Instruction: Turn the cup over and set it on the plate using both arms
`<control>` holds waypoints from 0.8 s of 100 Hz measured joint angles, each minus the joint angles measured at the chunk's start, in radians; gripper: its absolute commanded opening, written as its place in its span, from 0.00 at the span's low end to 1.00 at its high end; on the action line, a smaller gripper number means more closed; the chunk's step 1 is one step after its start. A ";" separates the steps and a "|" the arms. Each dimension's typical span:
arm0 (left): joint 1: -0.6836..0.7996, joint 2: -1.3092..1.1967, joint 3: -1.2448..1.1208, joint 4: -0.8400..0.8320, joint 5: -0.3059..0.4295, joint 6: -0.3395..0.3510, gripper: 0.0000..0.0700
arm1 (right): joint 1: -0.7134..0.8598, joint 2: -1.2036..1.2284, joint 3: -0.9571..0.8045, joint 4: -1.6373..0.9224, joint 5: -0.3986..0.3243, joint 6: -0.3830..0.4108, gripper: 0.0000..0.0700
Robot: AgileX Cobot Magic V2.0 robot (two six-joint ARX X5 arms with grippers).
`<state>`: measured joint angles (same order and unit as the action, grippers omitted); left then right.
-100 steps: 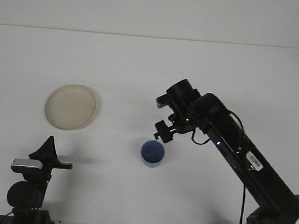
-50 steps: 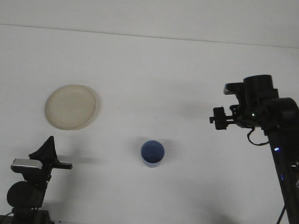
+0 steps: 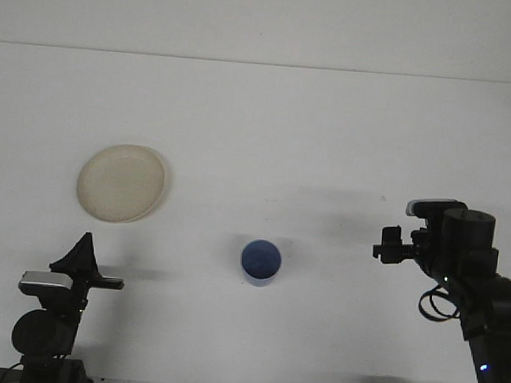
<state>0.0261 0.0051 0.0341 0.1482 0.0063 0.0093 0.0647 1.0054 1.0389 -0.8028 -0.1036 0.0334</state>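
Progress, as you see it: blue cup point(image 3: 261, 262) stands mouth-up on white table point(image 3: 328, 135), centre front, well apart from cream plate point(image 3: 121, 182) at left rear. Flip looks done; placing on plate remains, plate bare.

Right gripper point(image 3: 386, 249): near right edge, well apart from cup, holds nothing, touches nothing. Finger spacing too small and dark for you to judge: cannot tell.

Left gripper point(image 3: 85, 255): low at front left, fingers drawn to one point, looks pressed together, empty. Your next job, likely: left arm takes cup to plate.
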 measured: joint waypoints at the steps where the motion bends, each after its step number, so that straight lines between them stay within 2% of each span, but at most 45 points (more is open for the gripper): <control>1: 0.000 0.000 0.000 0.000 0.000 0.000 0.02 | 0.000 -0.011 -0.015 0.012 0.000 0.000 0.66; 36: 0.000 0.000 0.000 0.000 0.000 0.000 0.02 | 0.010 -0.349 -0.404 0.434 -0.019 0.010 0.66; 47: 0.000 0.000 0.000 0.000 0.000 0.000 0.02 | 0.021 -0.407 -0.434 0.499 -0.010 0.008 0.66; 66: 0.000 0.000 0.000 0.000 0.000 0.000 0.02 | 0.019 -0.409 -0.441 0.505 0.047 0.008 0.66; 80: 0.000 0.000 0.000 0.000 0.000 0.000 0.02 | 0.019 -0.404 -0.447 0.505 0.048 0.008 0.66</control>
<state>0.0261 0.0051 0.0341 0.1482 0.0063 0.0093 0.0841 0.6018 0.5915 -0.2974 -0.0559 0.0410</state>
